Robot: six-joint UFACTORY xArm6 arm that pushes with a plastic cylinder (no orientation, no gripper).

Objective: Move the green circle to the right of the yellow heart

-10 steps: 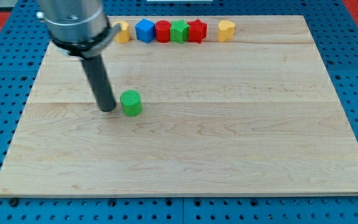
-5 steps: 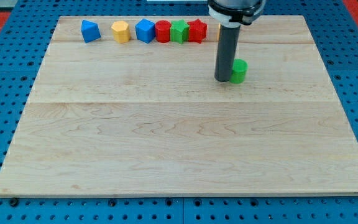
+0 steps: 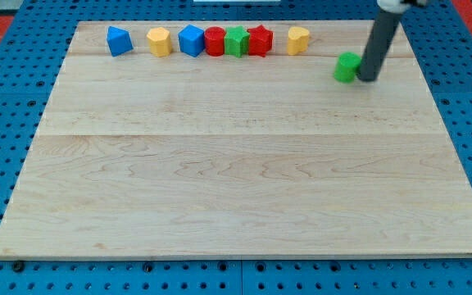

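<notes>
My tip [image 3: 368, 79] is touching the green circle's [image 3: 347, 68] right side. The circle is sitting near the board's top right, lower-right of the yellow heart [image 3: 298, 39] & apart from it. No claw on this rod.

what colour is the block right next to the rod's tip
Green: the green circle sits just on the view's left of my tip, clearest in the camera view.
</notes>
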